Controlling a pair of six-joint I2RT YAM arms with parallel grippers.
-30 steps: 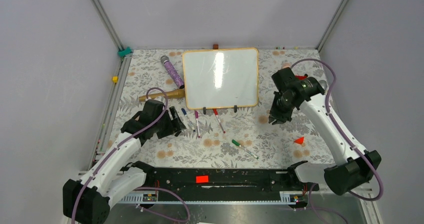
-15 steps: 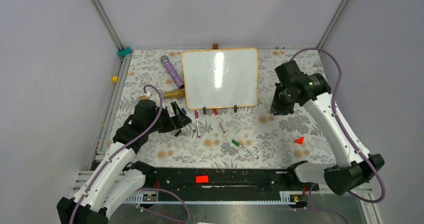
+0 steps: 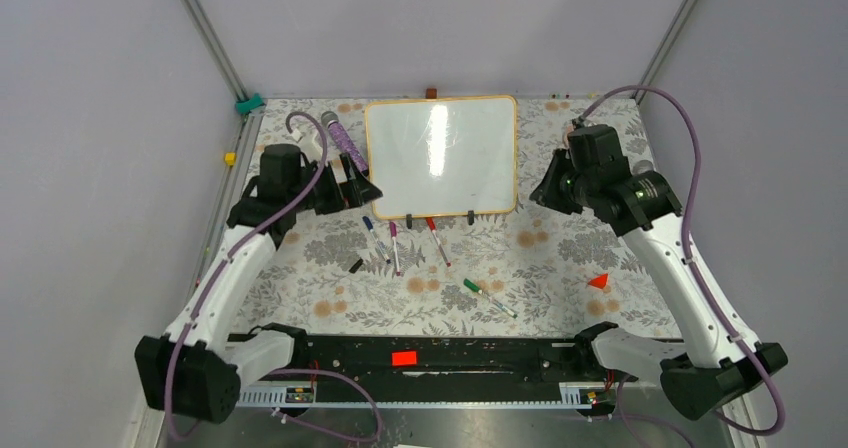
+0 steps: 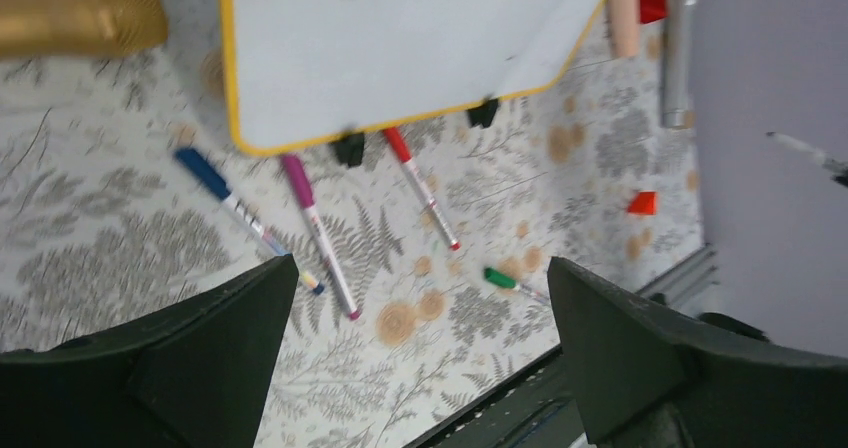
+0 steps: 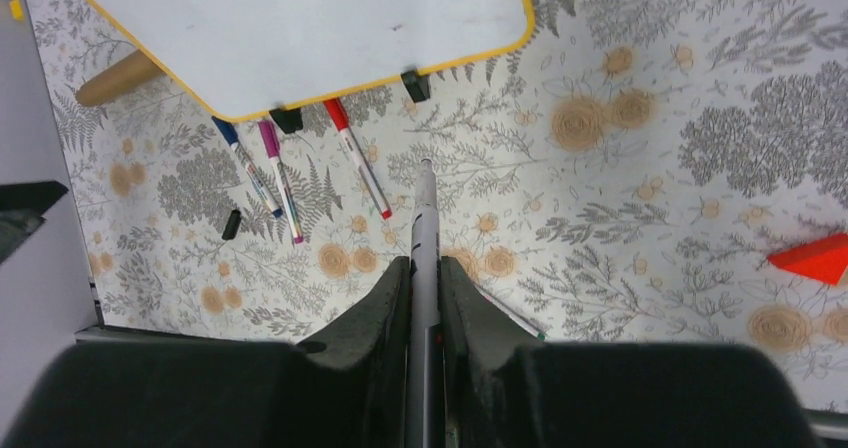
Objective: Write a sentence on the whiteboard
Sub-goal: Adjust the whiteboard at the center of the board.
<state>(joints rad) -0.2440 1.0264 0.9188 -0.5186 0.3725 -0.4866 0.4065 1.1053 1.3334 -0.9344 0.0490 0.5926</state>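
Left hand (image 3: 358, 190): fingers spread wide, holding nothing. I have it hovering just beside the left edge of the whiteboard (image 3: 440, 156), above the wooden handle (image 3: 335, 189).

Purple microphone (image 3: 345, 143): lying on the bench (image 3: 560, 268), close beside the board's left edge.

Whiteboard: flat at the far middle of the bench, two black clips on its near edge. The surface is blank apart from glare; I see no stroke of the sentence on it.

Loose markers near the board's front edge: blue marker (image 3: 372, 233), magenta marker (image 3: 393, 246), red marker (image 3: 437, 241). A black cap (image 3: 356, 265) lies to their left and a green marker (image 3: 488, 297) lies nearer me.

Right hand (image 5: 425, 268): clamped on a grey marker (image 5: 425, 218), tip pointing forward, held off the board's right edge and above the bench.

Red wedge (image 3: 598, 281): alone on the right.

Progress, as I judge it: pen in hand, writing not begun. The whole sentence remains; the tip must first travel onto the board.
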